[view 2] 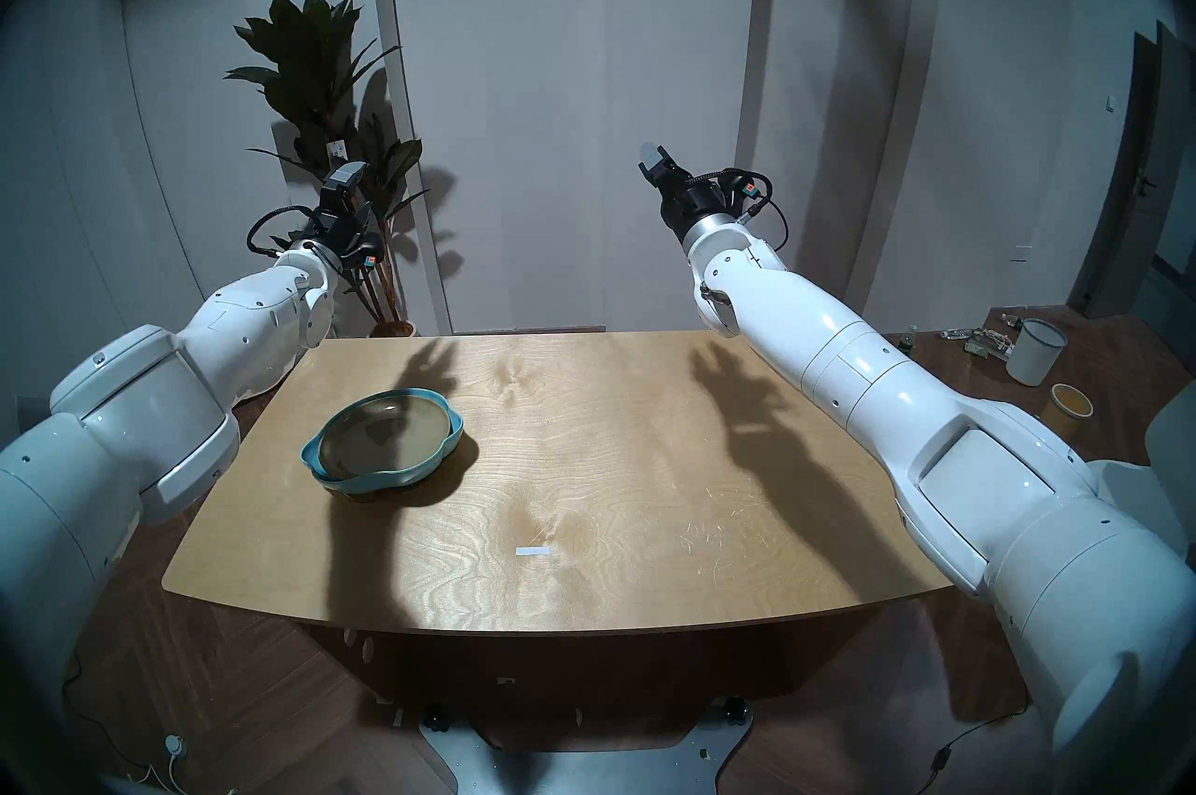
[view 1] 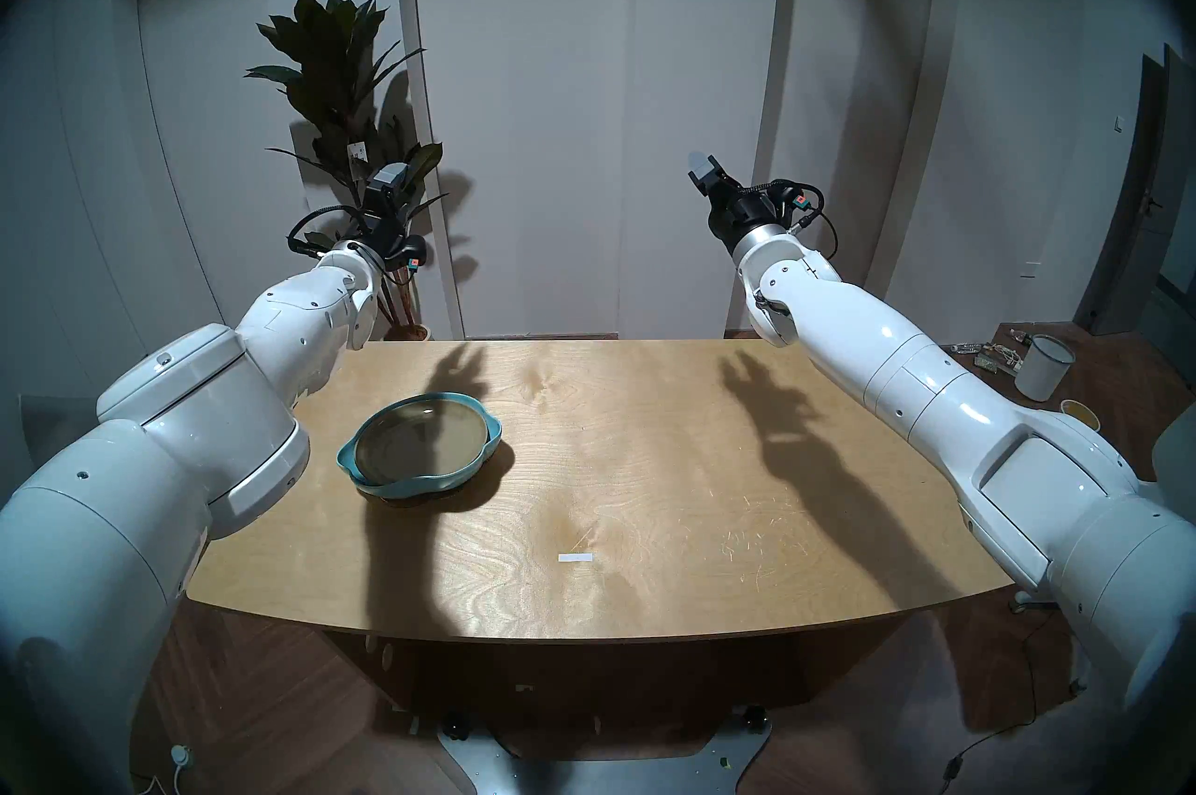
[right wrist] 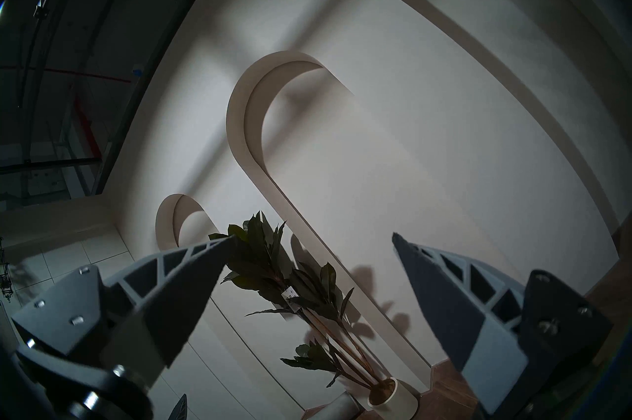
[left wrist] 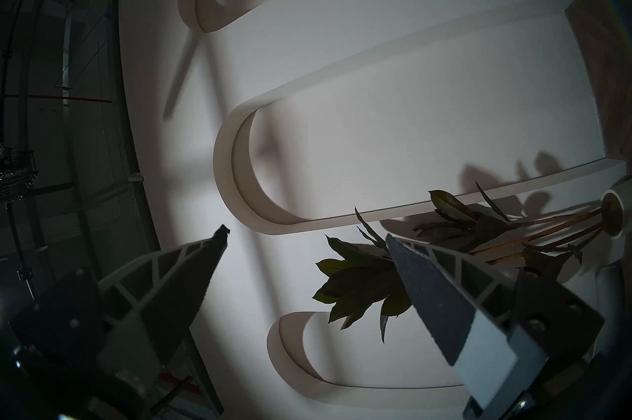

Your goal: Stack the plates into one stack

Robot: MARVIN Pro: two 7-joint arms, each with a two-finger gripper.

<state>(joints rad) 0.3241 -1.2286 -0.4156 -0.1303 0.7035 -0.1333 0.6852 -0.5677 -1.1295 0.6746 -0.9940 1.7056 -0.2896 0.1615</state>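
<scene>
The plates sit in one pile on the left half of the wooden table (view 1: 647, 451). A round olive-beige plate (view 1: 420, 438) (view 2: 385, 441) lies on top, inside a sky-blue lobed plate (view 1: 414, 486) (view 2: 382, 480). A thin dark edge shows under the blue one; I cannot tell what it is. My left gripper (view 1: 388, 188) (left wrist: 306, 234) is raised well above the table's far left corner, open and empty. High over the far right corner, my right gripper (view 1: 705, 169) (right wrist: 312, 236) is also open and empty. Both wrist views face the arched wall.
A potted plant (view 1: 343, 62) stands behind the table's far left corner, close to my left gripper. A small white tape strip (view 1: 575, 558) lies near the front middle of the table. A white bucket (view 1: 1042, 366) and a yellow cup (view 1: 1079, 415) stand on the floor at right.
</scene>
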